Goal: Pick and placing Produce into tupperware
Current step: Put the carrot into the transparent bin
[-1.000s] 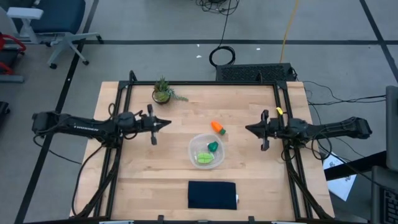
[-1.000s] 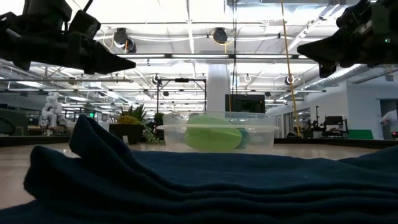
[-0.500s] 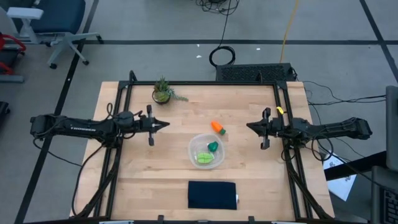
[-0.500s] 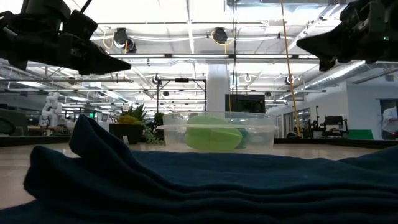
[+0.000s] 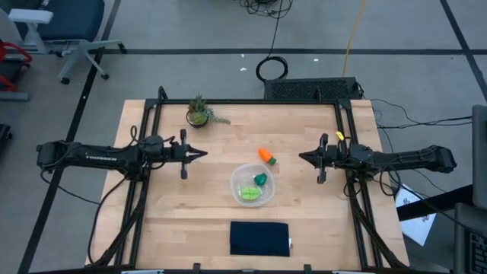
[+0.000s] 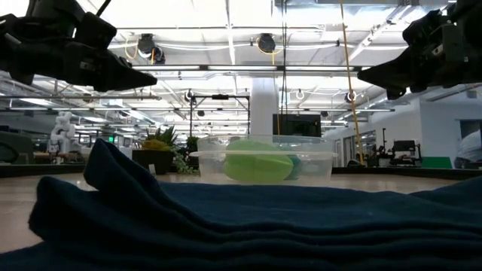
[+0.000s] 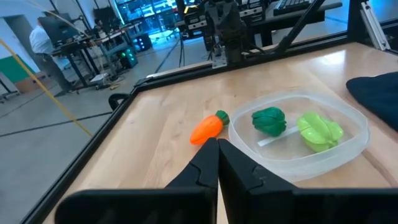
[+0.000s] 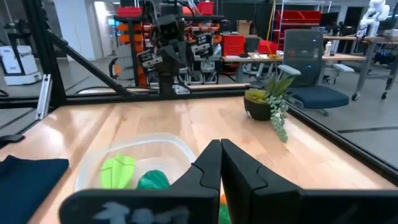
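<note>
The tupperware (image 5: 253,185) sits mid-table, a clear rounded-square tub. Inside it lie the dark green lump (image 7: 268,121) and the flat light-green leafy piece (image 7: 319,130), both resting on its floor. The orange carrot (image 5: 266,156) lies on the wood just beyond the tub's far rim, also seen in the left wrist view (image 7: 207,128). My left gripper (image 5: 204,153) hovers shut left of the carrot, above the table. My right gripper (image 5: 300,157) hovers shut right of it. In the right wrist view the leafy piece (image 8: 118,171) and lump (image 8: 153,180) show in the tub.
A dark navy pad (image 5: 259,238) lies by the near edge and fills the low view's foreground (image 6: 241,226). A small potted spiky plant (image 5: 199,112) stands at the far left. Black frame rails (image 5: 154,129) run along the table's sides. Bare wood lies between grippers and tub.
My right gripper has sunk a little toward the table, staying shut. My left gripper has barely moved. The produce and the tub have kept still.
</note>
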You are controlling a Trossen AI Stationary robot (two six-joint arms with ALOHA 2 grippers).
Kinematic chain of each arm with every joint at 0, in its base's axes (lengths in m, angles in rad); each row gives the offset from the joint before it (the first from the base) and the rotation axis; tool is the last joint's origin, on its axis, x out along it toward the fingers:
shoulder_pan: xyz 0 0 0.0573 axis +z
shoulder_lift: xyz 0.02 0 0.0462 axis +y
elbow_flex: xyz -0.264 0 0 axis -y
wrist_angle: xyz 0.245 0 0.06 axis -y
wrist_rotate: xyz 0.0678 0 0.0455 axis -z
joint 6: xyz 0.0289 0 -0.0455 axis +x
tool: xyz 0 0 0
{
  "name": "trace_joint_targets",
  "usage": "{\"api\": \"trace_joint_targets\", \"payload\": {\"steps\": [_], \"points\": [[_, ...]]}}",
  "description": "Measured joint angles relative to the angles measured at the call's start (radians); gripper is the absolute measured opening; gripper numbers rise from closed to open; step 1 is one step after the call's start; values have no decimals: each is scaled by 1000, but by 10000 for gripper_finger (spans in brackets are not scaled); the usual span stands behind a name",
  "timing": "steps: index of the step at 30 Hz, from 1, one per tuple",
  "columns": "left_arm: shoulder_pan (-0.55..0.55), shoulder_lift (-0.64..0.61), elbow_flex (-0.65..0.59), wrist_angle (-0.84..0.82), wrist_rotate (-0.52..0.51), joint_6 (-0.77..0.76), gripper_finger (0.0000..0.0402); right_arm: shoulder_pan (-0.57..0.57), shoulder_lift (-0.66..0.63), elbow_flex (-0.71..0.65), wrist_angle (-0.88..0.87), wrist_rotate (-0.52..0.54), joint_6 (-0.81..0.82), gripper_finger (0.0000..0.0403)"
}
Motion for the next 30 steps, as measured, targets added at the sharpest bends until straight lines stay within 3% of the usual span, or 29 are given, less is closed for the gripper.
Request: {"api": "trace_joint_targets", "payload": {"steps": [8, 16, 30], "points": [[0, 0, 0, 1, -10, -11, 5, -2, 29, 23, 36, 32, 104, 0], [0, 0, 0, 24, -11, -19, 14, -72, 187, 161, -82, 52, 192, 0], [0, 0, 1, 37, -11, -23, 3, -262, 452, 300, -116, -134, 198, 0]]}}
